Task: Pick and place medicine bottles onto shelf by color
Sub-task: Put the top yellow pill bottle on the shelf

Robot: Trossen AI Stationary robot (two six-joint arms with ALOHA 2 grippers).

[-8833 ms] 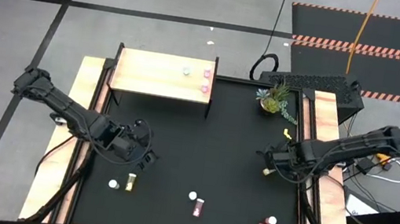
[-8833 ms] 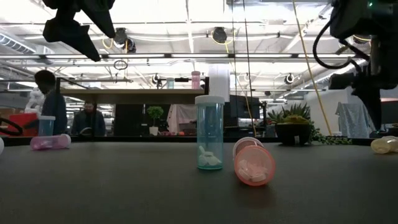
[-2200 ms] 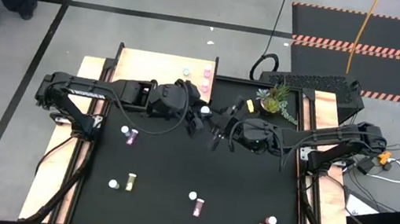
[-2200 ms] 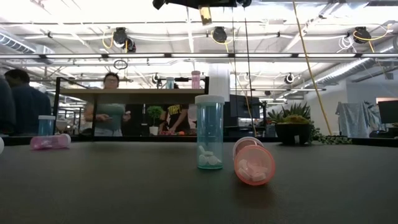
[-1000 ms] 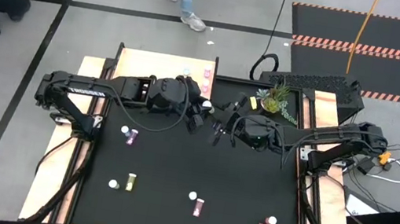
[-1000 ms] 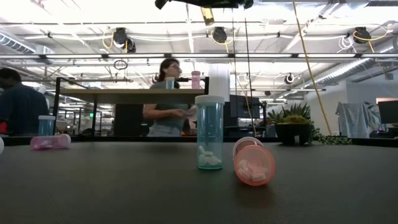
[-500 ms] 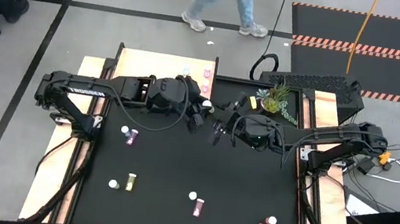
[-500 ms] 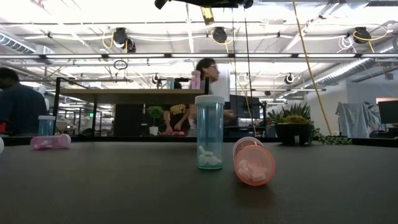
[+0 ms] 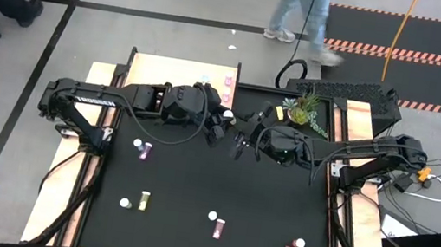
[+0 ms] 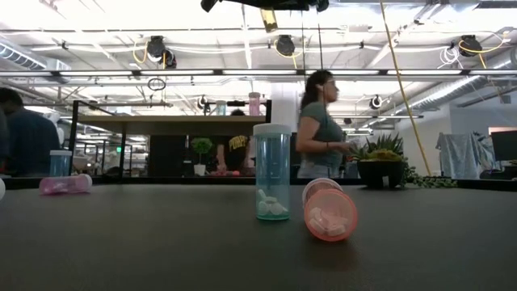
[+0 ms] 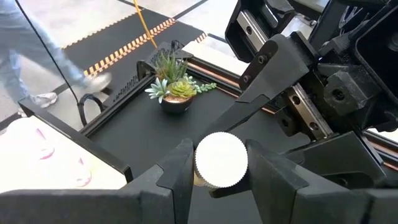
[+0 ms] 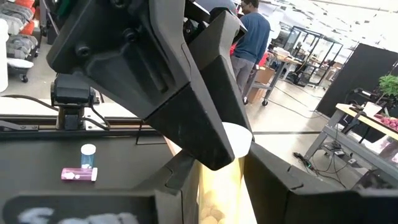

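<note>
1. Above mid-tabletop (image 9: 194, 181), beside the shelf (image 9: 158, 75), both tools meet on one yellow bottle (image 12: 219, 186)
2. Bottle: likely light, rigid, smooth; best gripped across the body, below the cap (image 11: 220, 159)
3. Left tool (image 11: 219, 168): fingers partly closed, clamped at the cap end
4. Right tool (image 12: 214, 171): fingers partly closed on the body
</note>
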